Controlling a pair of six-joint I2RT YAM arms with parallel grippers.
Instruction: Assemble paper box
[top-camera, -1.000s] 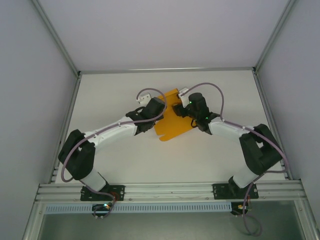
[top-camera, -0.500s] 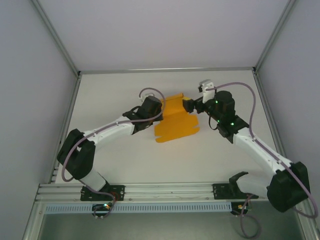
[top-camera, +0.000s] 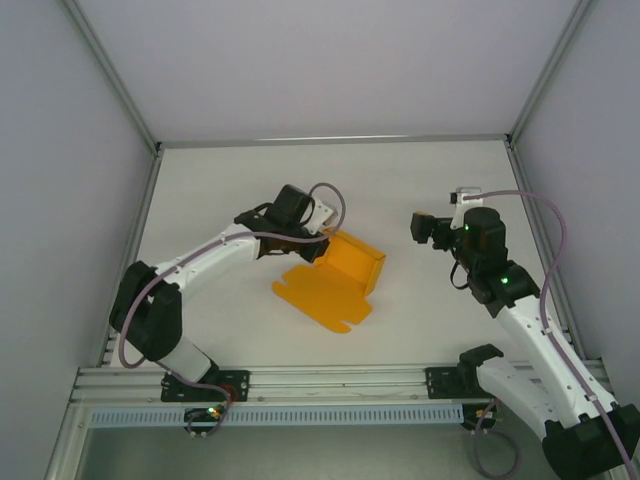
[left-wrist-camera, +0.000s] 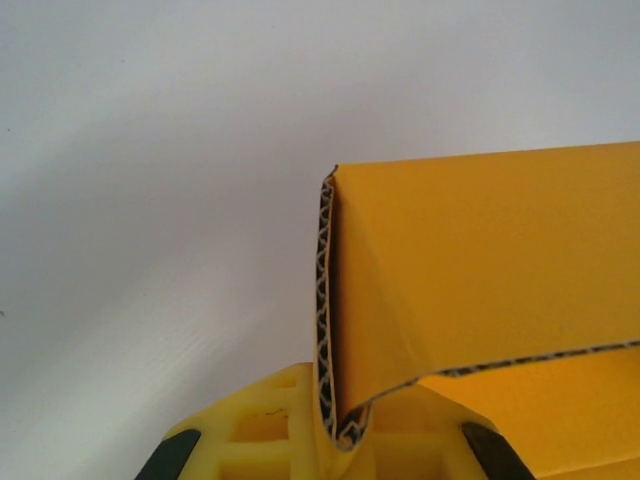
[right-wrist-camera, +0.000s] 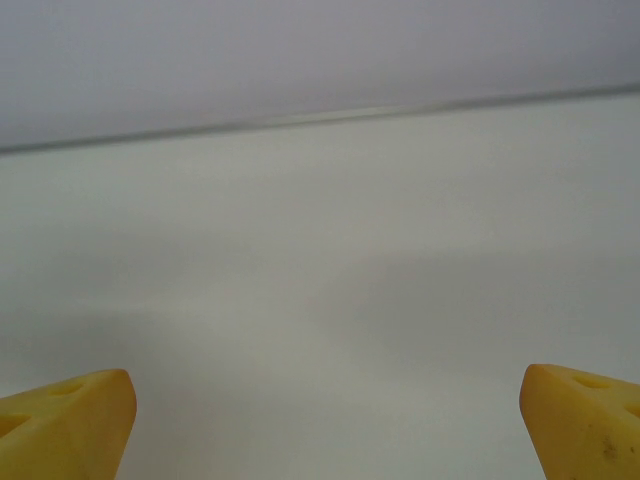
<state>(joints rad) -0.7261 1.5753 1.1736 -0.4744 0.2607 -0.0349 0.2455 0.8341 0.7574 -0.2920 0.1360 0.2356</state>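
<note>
The white table (top-camera: 420, 180) is bare on all sides of the centre in the top view. Metal rails (top-camera: 330, 141) bound it at the back and sides, and there is wide room at the upper right and lower left. The box (top-camera: 320, 295) lies at centre, partly folded, with one panel flat and another standing along its upper right. My left gripper (top-camera: 322, 238) is pressed together on the box's upper left corner, pinching the card. My right gripper (top-camera: 417, 228) hangs spread wide, right of the box and well apart from it, over bare table.
</note>
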